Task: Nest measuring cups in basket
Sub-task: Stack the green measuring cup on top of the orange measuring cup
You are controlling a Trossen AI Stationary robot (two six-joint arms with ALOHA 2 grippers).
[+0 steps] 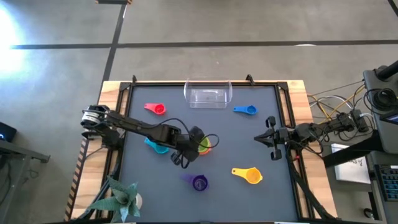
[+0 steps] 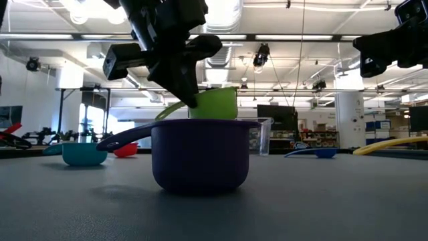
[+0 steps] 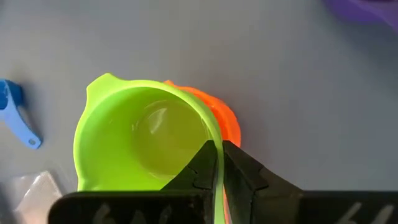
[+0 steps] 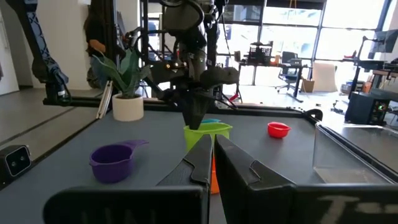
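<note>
1. Two grippers: left gripper (image 3: 219, 163) is clamped on the rim wall of the green cup (image 3: 146, 134), one finger inside, one outside. It's mid-table, just in front of centre.
2. Green cup is lifted off the mat (low view shows it up behind the purple one), with the orange cup (image 3: 221, 118) directly under/beside it. Can't tell if they touch.
3. Right gripper (image 1: 271, 138) is closed on nothing, parked at the right edge of the mat, pointing inward. Idle.
4. Outward from the left hand: light blue cup (image 1: 157, 146) just beside the left arm's forearm; purple cup (image 1: 199, 182) near, toward the front edge; yellow cup (image 1: 249, 175) front-right; red cup (image 1: 155, 109) back-left; blue cup (image 1: 246, 110) back-right.
5. Basket (image 1: 208, 94) sits at the back edge, centre, well apart from the left gripper. Looks empty.
6. Progress, my read: zero cups in the basket. Green+orange is maybe the first nesting pair, all the rest is still to do. Carry path to the basket runs straight back, between red and blue.
</note>
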